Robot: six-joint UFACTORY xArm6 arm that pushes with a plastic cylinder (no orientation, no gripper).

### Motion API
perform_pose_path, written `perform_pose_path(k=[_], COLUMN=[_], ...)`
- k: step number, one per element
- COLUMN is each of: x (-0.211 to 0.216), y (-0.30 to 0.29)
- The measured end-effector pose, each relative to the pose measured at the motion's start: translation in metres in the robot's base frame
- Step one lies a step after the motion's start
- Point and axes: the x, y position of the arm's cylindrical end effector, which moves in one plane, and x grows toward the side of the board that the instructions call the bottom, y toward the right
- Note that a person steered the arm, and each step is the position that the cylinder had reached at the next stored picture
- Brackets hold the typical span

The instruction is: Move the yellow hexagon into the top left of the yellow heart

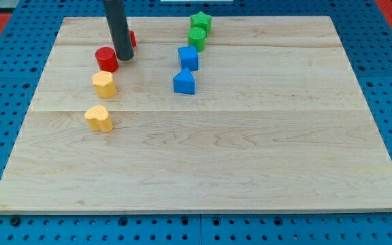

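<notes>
The yellow hexagon [103, 84] sits on the wooden board [250, 150] at the view's left. The yellow heart [99, 118] lies just below it, slightly to the left, with a small gap between them. My tip [124, 57] rests on the board above and to the right of the hexagon, right next to the red cylinder [106, 59]. The rod partly hides another red block [132, 39] behind it.
A blue cube [188, 58] and a blue triangular block [184, 82] stand at the upper middle. A green star [201, 22] and a green cylinder [197, 37] sit above them near the board's top edge. Blue pegboard surrounds the board.
</notes>
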Motion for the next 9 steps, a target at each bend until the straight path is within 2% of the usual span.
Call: perform_pose_path(k=[2,3,4,6,7,8,9], x=[0.006,0.054,0.062,0.026,0.05,0.092,0.094], y=[0.001,0.002,-0.033,-0.081,-0.071,-0.07,-0.069])
